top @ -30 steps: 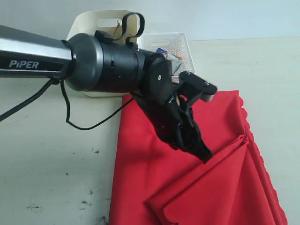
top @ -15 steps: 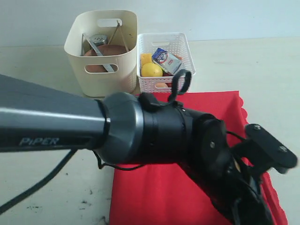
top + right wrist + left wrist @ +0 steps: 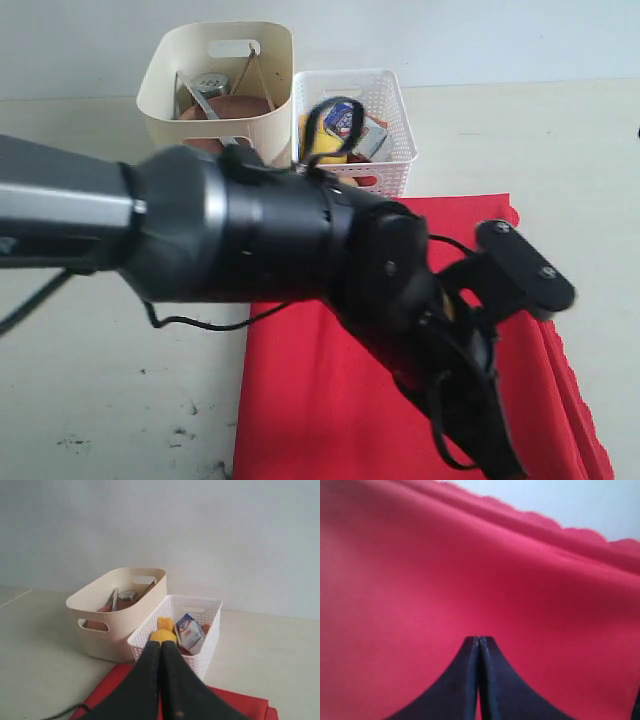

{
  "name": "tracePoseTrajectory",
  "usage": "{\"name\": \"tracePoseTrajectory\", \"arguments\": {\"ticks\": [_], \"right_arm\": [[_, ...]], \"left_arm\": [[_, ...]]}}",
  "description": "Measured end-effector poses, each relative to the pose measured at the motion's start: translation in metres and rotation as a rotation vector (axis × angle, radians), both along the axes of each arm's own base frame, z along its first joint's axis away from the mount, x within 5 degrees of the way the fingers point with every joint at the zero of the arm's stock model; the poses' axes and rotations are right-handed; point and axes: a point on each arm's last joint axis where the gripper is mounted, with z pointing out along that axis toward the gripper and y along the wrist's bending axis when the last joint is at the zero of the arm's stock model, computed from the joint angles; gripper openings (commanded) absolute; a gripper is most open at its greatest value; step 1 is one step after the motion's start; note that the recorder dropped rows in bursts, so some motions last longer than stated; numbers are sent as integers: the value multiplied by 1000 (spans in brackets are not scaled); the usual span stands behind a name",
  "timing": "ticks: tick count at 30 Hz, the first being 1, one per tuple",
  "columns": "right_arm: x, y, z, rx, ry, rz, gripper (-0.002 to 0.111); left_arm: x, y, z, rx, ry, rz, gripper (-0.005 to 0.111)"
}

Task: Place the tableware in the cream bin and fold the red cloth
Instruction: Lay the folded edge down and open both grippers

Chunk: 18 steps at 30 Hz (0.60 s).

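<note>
The red cloth [image 3: 300, 400] lies on the table, with its scalloped edge [image 3: 540, 517] showing in the left wrist view. My left arm crosses it from the left. The left gripper [image 3: 495, 455] hangs low over the cloth's near right part. Its jaws [image 3: 479, 641] are shut, with nothing seen between them. The cream bin [image 3: 215, 150] stands at the back and holds tableware: a steel cup [image 3: 210, 84], a brown plate [image 3: 235, 107] and chopsticks [image 3: 256, 72]. My right gripper [image 3: 161, 642] is shut and empty. It faces the white basket.
A white lattice basket [image 3: 385, 110] stands right of the bin, touching it, and holds a lemon [image 3: 163, 630] and a milk carton [image 3: 189, 632]. A black cable [image 3: 195, 322] hangs under the left arm. Dark scuffs [image 3: 180, 435] mark the table at the near left.
My left arm has swung down and to the lower right over the cloth, uncovering the bin and basket. The raised fold seen earlier at the cloth's lower right no longer shows.
</note>
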Motion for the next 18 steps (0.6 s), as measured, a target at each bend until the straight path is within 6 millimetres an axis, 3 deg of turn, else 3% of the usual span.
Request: {"name": "tracePoseTrajectory", "arguments": {"ticks": [9,18], "right_arm": [[43,22,-47,-167,294,4,0],[90,47,-107,-269,558,-2,0]], "left_arm": [[33,110,42,-94,-111,271,2],[22,201,58,-199,-223,512,2]]}}
